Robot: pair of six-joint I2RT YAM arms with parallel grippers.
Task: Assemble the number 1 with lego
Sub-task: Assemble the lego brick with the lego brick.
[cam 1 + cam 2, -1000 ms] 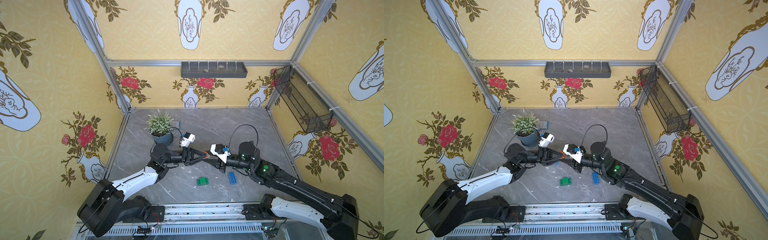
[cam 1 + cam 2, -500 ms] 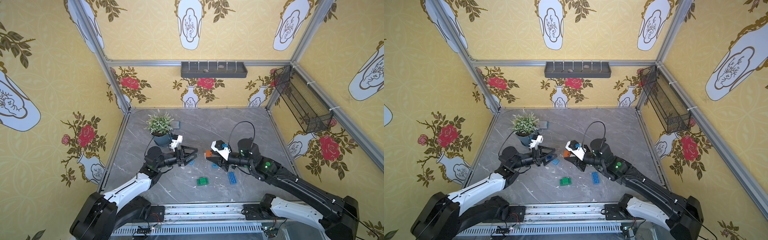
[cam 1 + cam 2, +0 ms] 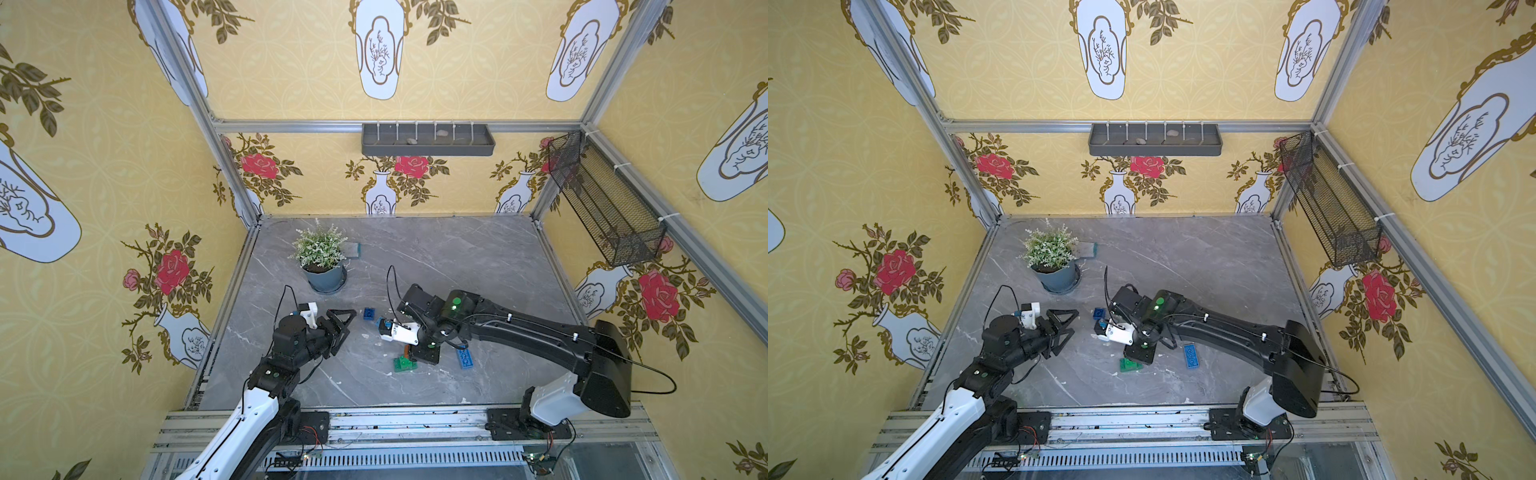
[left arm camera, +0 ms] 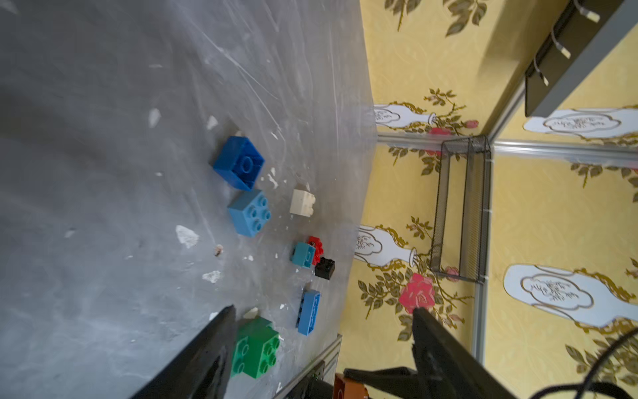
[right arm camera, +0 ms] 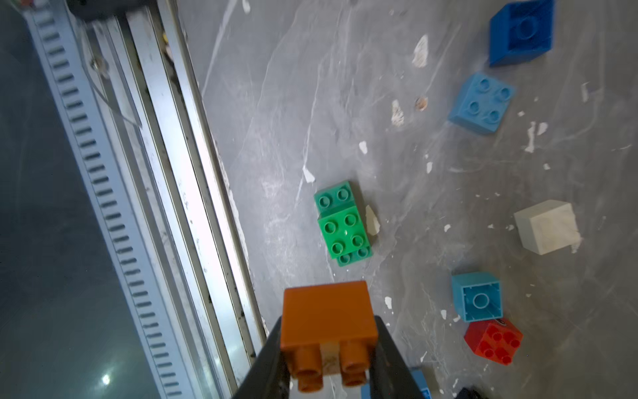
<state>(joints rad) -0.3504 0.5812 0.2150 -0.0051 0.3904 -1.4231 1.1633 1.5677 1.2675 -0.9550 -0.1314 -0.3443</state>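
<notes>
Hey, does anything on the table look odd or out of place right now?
Yes. The dark blue brick and a teal brick lie with hollow undersides showing, studs not up. Pale flecks dot the table, perhaps chips or scuffs.

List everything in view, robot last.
orange brick: 1, orange, right gripper
green stack: 2, green, near front rail
blue brick: 1, dark blue, mid-table
light blue brick: 1, light blue, mid-table
white brick: 1, white, mid-table
teal brick: 1, teal, by red
red brick: 1, red, mid-table
black brick: 1, black, by red
long brick: 1, blue, by right arm
plant: 1, green, back left
tray: 1, grey, back wall
basket: 1, black, right wall
table: 1, grey, underneath
left gripper: 1, black, open
right gripper: 1, black, holding orange brick
</notes>
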